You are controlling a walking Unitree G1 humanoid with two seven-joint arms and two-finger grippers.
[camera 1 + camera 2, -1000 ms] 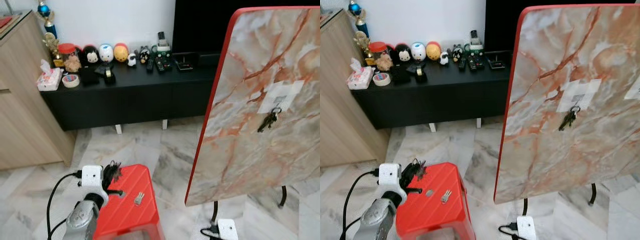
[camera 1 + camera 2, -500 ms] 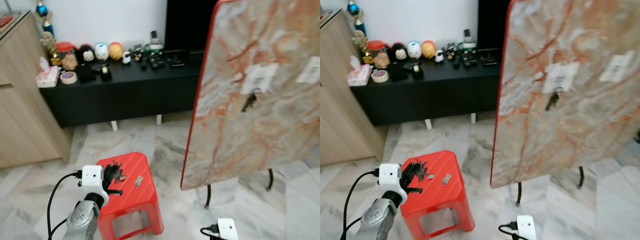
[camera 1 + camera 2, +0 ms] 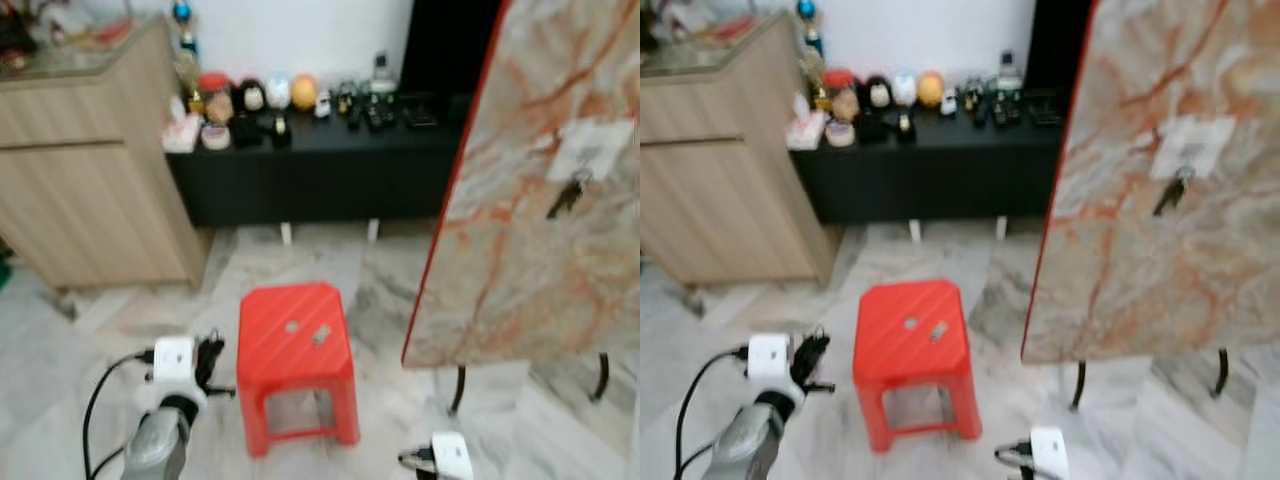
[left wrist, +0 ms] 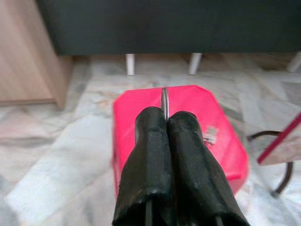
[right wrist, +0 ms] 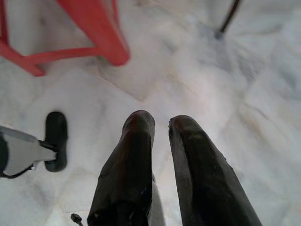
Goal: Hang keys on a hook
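Your keys (image 4: 164,100) are pinched in the left gripper (image 4: 168,123): its two black fingers are pressed together with only a thin metal ring showing between the tips. From the head it hangs low, beside the red stool (image 3: 294,340) and apart from it, out over the marble floor (image 3: 100,320). The right gripper (image 5: 157,123) points down at that floor with its fingers slightly apart and nothing between them.

The hook (image 3: 580,176) sits high on the tilted marble-patterned board (image 3: 540,240), nearer its left edge, and another bunch of keys (image 3: 566,195) already hangs there. You stand well apart from it, and the head views are blurred.

Watch three things. The grip is on a thin ring, so a jolt while walking could let it slip to the floor. The board stands on thin legs (image 3: 459,390); a push at the hook may rock it. And the bunch hanging there may crowd the hook, so your ring could catch on it rather than seat.
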